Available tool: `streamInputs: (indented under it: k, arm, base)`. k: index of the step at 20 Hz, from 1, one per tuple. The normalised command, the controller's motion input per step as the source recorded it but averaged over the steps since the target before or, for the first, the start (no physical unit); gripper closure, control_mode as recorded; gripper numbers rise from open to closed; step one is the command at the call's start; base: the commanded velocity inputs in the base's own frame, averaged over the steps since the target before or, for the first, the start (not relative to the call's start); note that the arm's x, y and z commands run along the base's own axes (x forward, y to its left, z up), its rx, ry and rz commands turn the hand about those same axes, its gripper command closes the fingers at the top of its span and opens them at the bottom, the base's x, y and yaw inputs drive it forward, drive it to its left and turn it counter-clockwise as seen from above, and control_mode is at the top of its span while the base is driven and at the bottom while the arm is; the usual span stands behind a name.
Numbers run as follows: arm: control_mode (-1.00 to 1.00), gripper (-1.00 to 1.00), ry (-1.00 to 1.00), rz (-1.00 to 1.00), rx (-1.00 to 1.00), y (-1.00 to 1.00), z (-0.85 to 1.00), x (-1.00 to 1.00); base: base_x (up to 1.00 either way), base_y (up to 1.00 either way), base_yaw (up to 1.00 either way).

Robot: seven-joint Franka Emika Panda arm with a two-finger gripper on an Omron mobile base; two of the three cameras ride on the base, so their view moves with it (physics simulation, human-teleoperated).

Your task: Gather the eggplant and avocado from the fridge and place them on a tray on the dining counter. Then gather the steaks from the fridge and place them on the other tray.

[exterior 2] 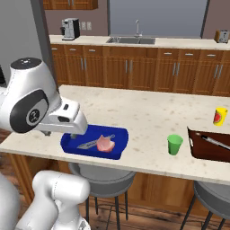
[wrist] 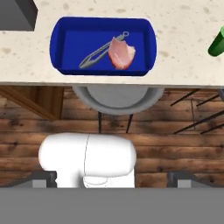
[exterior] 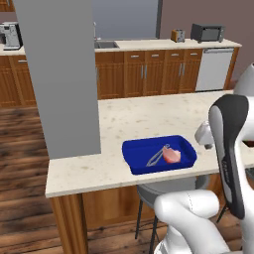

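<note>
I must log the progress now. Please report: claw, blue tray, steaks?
Claw open, holding nothing. One pale pink steak in blue tray, beside metal tongs. Green cup stands clear of tray.

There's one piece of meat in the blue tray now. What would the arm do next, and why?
Probably turn back toward the fridge for the second steak. The blue tray on the dining counter holds one pale pink steak beside metal tongs, and the gripper's jaws stand open, holding nothing.

The brown tray (exterior 2: pixel 211 146) is cut off by the right base view's edge, and part of the blue tray (exterior 2: pixel 117 134) is hidden behind the arm. In the hand view, the green cup (wrist: pixel 217 42) is clipped at the right edge.
</note>
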Motion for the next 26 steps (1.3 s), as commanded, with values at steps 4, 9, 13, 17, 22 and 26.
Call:
streamInputs:
  k: [4, 9, 13, 17, 22, 26]
  arm:
    - [1.0, -1.0, 0.0, 0.0, 0.0, 0.0, 0.0, -0.14]
    - [1.0, -1.0, 0.0, 0.0, 0.0, 0.0, 0.0, 0.0]
    - [1.0, -1.0, 0.0, 0.0, 0.0, 0.0, 0.0, 0.0]
    - [1.0, -1.0, 0.0, 0.0, 0.0, 0.0, 0.0, 0.0]
    - [1.0, -1.0, 0.0, 0.0, 0.0, 0.0, 0.0, 0.0]
    - [1.0, -1.0, 0.0, 0.0, 0.0, 0.0, 0.0, 0.0]
  base:
    - [-0.42, 0.06, 0.0]
    - [-0.84, 0.89, 0.01]
    - [-0.31, 1.0, 0.04]
    - [-0.01, 1.0, 0.0]
    - [0.0, 1.0, 0.0]
    - [0.17, 1.0, 0.0]
